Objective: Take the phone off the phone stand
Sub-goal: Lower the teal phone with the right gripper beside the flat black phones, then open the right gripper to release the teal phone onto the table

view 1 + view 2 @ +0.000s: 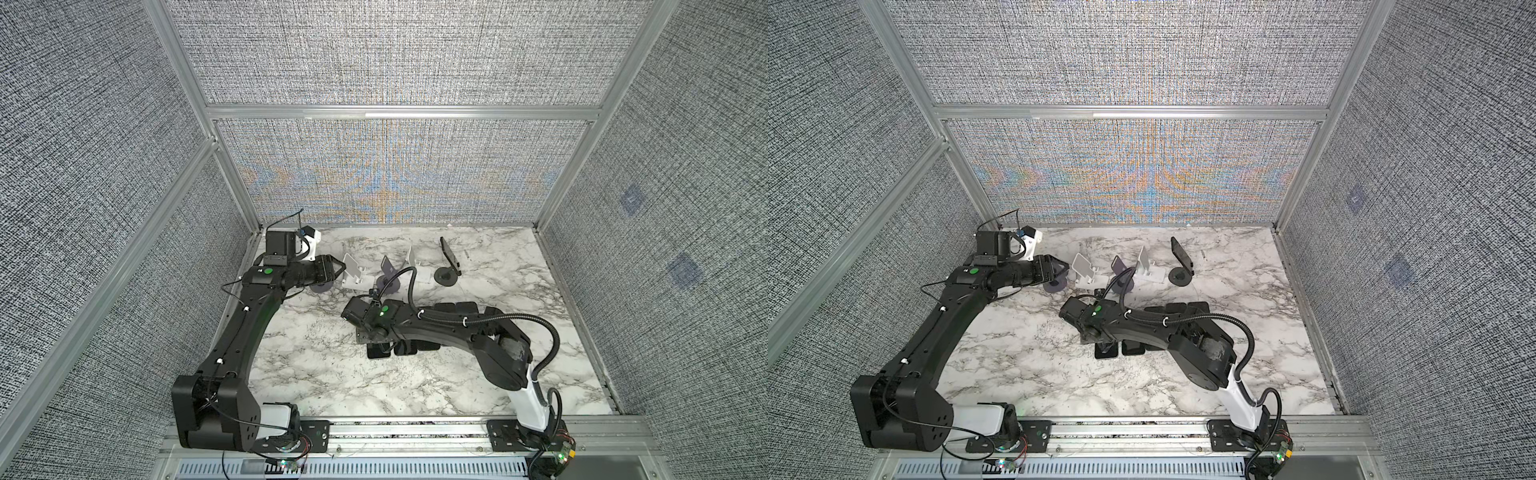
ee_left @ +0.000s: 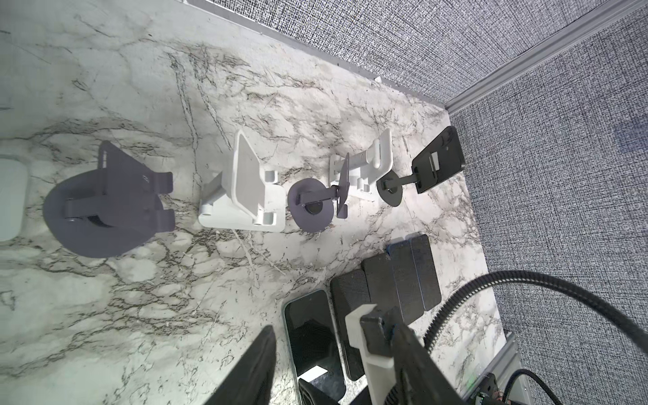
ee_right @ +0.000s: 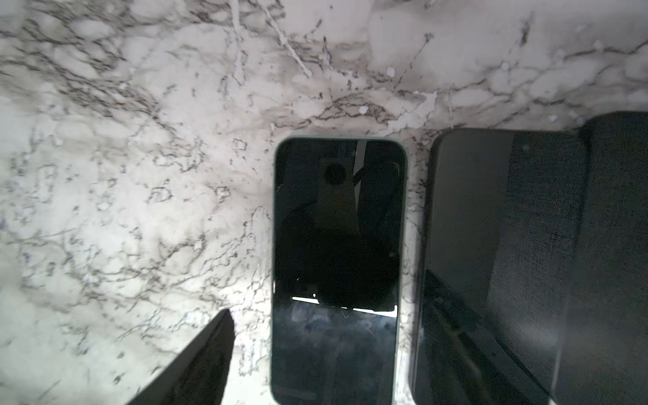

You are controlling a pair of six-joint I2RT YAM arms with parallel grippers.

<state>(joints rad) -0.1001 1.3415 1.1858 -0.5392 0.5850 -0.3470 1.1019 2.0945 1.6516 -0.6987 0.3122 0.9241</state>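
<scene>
Phone [image 3: 336, 245] is off the stand, lying flat and screen-up mid-table, long axis running near-to-far. Right gripper [image 3: 329, 315] hovers over it, jaws spread wider than the phone. Its right edge sits just beside another phone [image 3: 491, 228], with bare marble table [image 3: 140, 175] on its left. Left gripper [image 1: 334, 270], far left: jaws part open.

Right wrist view's edge cuts off the flat phone [image 3: 336, 263].
</scene>
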